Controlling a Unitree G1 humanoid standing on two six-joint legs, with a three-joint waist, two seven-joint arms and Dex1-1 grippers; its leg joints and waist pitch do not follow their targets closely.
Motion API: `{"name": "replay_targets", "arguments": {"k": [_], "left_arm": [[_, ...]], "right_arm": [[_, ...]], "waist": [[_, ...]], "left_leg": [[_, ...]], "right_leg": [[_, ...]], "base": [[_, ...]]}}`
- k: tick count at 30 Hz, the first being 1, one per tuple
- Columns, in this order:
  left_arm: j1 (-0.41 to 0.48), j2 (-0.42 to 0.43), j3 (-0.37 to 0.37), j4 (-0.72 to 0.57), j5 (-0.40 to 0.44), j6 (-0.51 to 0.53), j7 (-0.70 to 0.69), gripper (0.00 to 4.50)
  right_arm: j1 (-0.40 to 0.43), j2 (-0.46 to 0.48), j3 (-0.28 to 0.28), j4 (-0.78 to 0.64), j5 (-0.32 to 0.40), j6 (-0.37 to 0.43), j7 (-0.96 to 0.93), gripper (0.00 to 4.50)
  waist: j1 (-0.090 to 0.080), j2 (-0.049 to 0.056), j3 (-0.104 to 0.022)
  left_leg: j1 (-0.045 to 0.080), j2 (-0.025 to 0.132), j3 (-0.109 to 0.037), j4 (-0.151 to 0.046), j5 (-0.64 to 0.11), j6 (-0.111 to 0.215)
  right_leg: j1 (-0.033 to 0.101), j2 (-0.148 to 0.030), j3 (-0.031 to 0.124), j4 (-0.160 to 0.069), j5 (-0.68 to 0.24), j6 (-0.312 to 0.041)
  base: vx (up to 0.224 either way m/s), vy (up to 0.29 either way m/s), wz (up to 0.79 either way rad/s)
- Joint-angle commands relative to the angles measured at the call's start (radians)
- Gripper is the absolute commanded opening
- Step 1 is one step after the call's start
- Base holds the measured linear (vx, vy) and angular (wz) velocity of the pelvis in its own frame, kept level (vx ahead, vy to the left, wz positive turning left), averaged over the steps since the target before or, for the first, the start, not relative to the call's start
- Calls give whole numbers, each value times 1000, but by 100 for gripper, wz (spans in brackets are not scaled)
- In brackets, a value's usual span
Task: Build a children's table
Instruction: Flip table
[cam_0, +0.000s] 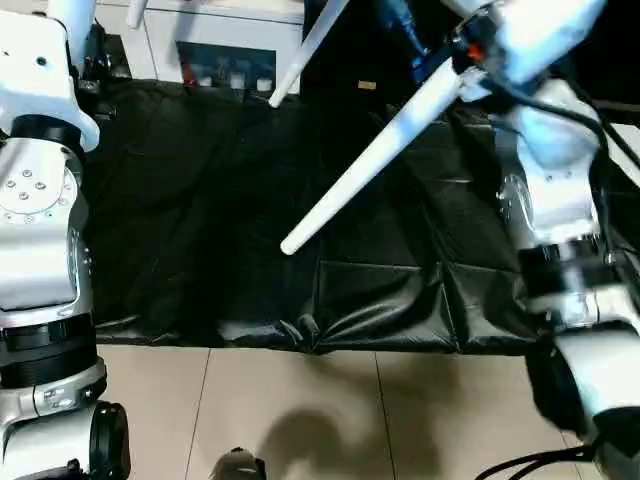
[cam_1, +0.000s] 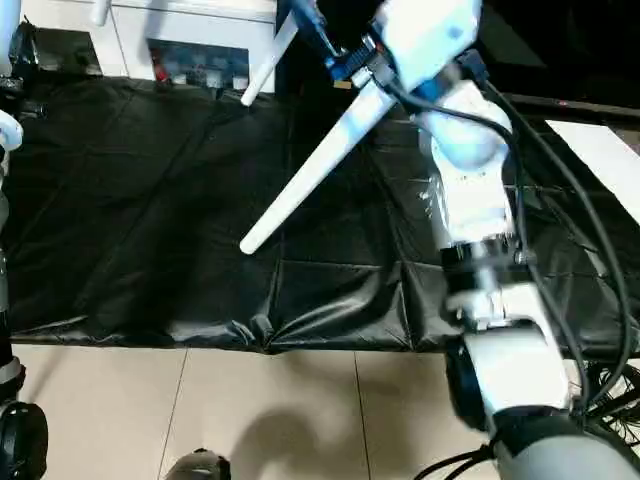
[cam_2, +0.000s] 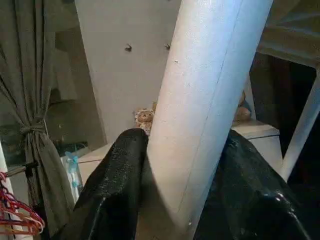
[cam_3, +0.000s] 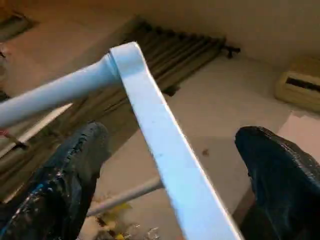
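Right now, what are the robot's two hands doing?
Left hand: shut on a white table leg.
Right hand: open, fingers apart around the tabletop edge.

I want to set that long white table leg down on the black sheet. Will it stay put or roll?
The table leg is round and tapered, so it would likely roll, curving toward its narrow end. It shows no sag along its length, so it is probably stiff. The creased black sheet may slow it slightly.
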Motion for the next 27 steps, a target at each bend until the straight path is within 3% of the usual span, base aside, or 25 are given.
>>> {"name": "replay_targets", "arguments": {"k": [1, 3, 5, 7, 10, 12, 16, 19, 22, 25, 27], "left_arm": [[1, -8, -13, 0, -28, 9, 1, 195], [1, -6, -14, 0, -28, 9, 1, 194], [1, -3, -12, 1, -27, 7, 1, 193], [1, -2, -12, 3, -28, 4, 0, 193], [1, -1, -15, 8, -28, -1, -4, 191], [1, 0, -16, 10, -29, -2, -5, 190], [2, 0, -19, 11, -30, -5, -4, 189], [3, 0, -20, 13, -30, -6, -2, 189], [4, -1, -21, 16, -29, -7, -1, 188], [6, 0, -21, 18, -29, -9, -1, 188], [7, 3, -22, 21, -30, -10, -4, 188]], "right_arm": [[65, 2, 44, -38, 16, 95, 43, 450], [144, 2, 99, -67, -11, 155, 66, 450], [271, 4, 170, -90, -40, 268, 86, 450], [350, -8, 206, -88, -65, 331, 94, 450], [426, -5, 197, -92, -24, 492, 57, 450], [438, -5, 189, -99, 0, 571, 39, 450], [471, -11, 168, -133, 42, 746, 22, 450], [463, 8, 148, -122, 21, 790, -14, 450], [405, 52, 108, -49, 28, 803, -65, 450], [335, 91, 71, 40, 56, 775, -108, 450], [236, 131, 33, 187, 75, 701, -140, 450]], "waist": [[-13, 15, -71], [-15, 16, -68], [-14, 18, -66], [-11, 16, -70], [-13, 16, -69], [-13, 20, -67], [-14, 18, -67], [-14, 17, -68], [-17, 16, -68], [-18, 19, -68], [-23, 21, -68]], "left_leg": [[49, 26, -13, -74, -348, -48], [48, 26, -16, -79, -376, -57], [49, 26, -18, -83, -405, -69], [52, 28, -19, -83, -414, -75], [49, 27, -20, -83, -405, -74], [52, 27, -21, -84, -422, -79], [51, 28, -22, -84, -421, -86], [49, 27, -22, -84, -408, -91], [51, 27, -22, -84, -422, -101], [55, 27, -23, -84, -444, -110], [54, 27, -25, -84, -455, -121]], "right_leg": [[16, -40, 28, -78, -156, -120], [16, -42, 28, -83, -196, -115], [13, -43, 30, -91, -229, -114], [13, -47, 31, -91, -228, -120], [15, -46, 31, -89, -224, -123], [11, -47, 32, -92, -250, -117], [10, -48, 32, -93, -249, -114], [10, -49, 31, -91, -239, -117], [8, -53, 30, -92, -264, -119], [4, -53, 30, -93, -286, -115], [2, -54, 29, -90, -280, -121]], "base": [[0, 0, 0], [0, 0, 0], [0, 0, 0], [0, 0, 0], [0, 0, 0], [0, 0, 0], [0, 0, 0], [0, 0, 0], [0, 0, 0], [0, 0, 0], [0, 0, 0]]}}
